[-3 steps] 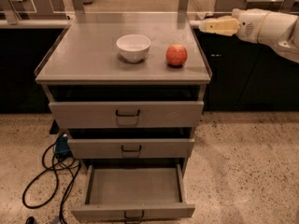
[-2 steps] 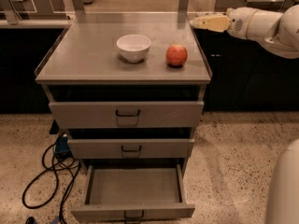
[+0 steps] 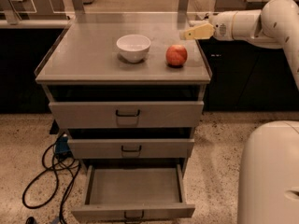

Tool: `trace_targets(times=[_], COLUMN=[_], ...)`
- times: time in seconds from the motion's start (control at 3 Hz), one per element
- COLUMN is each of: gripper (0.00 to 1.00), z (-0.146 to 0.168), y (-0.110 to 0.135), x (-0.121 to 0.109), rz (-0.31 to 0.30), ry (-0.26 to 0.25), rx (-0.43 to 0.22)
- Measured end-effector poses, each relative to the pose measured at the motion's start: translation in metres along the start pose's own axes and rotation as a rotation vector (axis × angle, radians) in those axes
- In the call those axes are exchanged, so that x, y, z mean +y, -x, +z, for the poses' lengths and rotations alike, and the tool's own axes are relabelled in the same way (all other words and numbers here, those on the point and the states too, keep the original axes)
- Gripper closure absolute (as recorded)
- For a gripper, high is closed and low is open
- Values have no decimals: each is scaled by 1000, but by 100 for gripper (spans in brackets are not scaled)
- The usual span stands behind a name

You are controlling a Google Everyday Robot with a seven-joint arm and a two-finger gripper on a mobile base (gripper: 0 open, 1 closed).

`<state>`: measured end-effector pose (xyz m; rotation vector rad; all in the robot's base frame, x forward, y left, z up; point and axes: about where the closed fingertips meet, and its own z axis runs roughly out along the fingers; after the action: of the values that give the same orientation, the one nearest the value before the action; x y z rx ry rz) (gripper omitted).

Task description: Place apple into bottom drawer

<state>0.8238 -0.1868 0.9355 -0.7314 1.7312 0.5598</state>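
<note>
Hand edged leftward; hovers above-right of apple.

Apple on grey cabinet top, near right edge, just beside white bowl, not touching. Gripper above top's back right corner, behind apple, apart from it; white arm enters from right. Bottom drawer pulled open; two upper drawers pushed in. Black cables on floor left
</note>
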Motion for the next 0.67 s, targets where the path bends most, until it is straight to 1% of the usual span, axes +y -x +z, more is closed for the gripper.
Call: trace_targets(times=[0.33, 0.67], gripper=[0, 0], z=[2, 10], y=[-7, -15], x=[30, 49], rz=[-75, -100], ry=[76, 131], rx=[60, 48])
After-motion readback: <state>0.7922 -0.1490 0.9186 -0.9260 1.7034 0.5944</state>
